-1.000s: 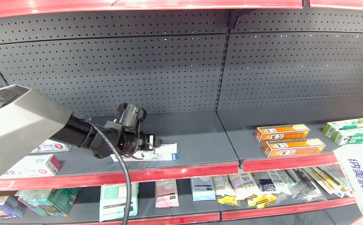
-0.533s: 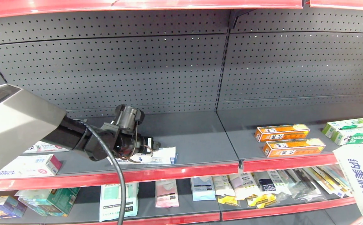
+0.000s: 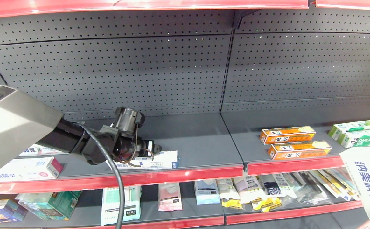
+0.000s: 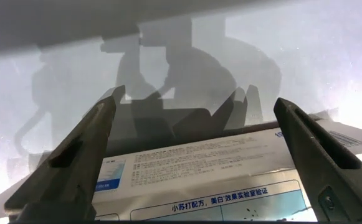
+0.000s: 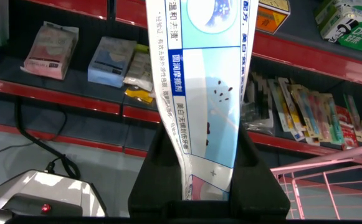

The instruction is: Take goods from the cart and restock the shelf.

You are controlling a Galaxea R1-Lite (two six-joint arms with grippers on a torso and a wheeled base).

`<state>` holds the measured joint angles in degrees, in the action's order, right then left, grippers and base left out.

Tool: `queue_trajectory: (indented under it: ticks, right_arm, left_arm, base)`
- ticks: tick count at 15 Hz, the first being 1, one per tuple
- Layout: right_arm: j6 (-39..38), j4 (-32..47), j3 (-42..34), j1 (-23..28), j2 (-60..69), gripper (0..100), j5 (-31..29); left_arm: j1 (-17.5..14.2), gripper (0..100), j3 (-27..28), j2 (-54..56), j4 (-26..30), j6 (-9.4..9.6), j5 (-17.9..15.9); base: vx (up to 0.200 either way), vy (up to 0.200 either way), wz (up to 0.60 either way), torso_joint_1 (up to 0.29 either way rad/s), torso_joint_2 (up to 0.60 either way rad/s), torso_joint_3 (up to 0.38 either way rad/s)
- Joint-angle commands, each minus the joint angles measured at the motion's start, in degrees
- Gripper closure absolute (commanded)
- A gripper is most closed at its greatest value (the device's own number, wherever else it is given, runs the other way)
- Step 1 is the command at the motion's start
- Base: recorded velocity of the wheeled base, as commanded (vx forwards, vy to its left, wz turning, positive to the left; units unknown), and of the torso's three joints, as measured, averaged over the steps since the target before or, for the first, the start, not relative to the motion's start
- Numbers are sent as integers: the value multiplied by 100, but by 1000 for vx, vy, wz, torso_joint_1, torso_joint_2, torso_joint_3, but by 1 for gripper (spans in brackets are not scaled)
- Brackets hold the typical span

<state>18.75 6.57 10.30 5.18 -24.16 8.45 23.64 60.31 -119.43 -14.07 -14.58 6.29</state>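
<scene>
The white box (image 3: 161, 159) lies flat near the shelf's (image 3: 200, 143) front edge. The left end effector (image 4: 196, 106) is spread wide, its fingers along the box's long side. The right end effector (image 5: 205, 155) clamps a tall pack (image 5: 202, 81) upright.

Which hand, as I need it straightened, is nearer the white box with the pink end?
Left. The left hand is on the same shelf, just right of the pink-ended box, open at a blue-white box; the right hand is far right, holding a carton.
</scene>
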Motion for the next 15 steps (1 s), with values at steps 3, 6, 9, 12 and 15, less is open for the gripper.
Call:
queue_trajectory:
  ticks: [3,6,9,12,15]
  right_arm:
    - [6,2,-2,0,-1,100,-1]
    - [-3,2,-2,0,-1,100,-1]
    - [-3,2,-2,0,-1,100,8]
    - [6,2,-11,0,-10,100,8]
    - [6,2,-55,0,-1,100,8]
  left_arm:
    - [-8,0,-28,8,-17,-10,13]
    - [-8,0,-45,16,-17,-115,30]
    - [-70,0,-37,16,-17,-115,30]
    - [-166,0,-54,60,-17,-115,30]
    - [-193,0,-10,78,-26,-106,21]
  base:
    - [0,0,0,0,0,0]
    - [0,0,0,0,0,0]
    - [0,0,0,0,0,0]
    - [0,0,0,0,0,0]
    - [0,0,0,0,0,0]
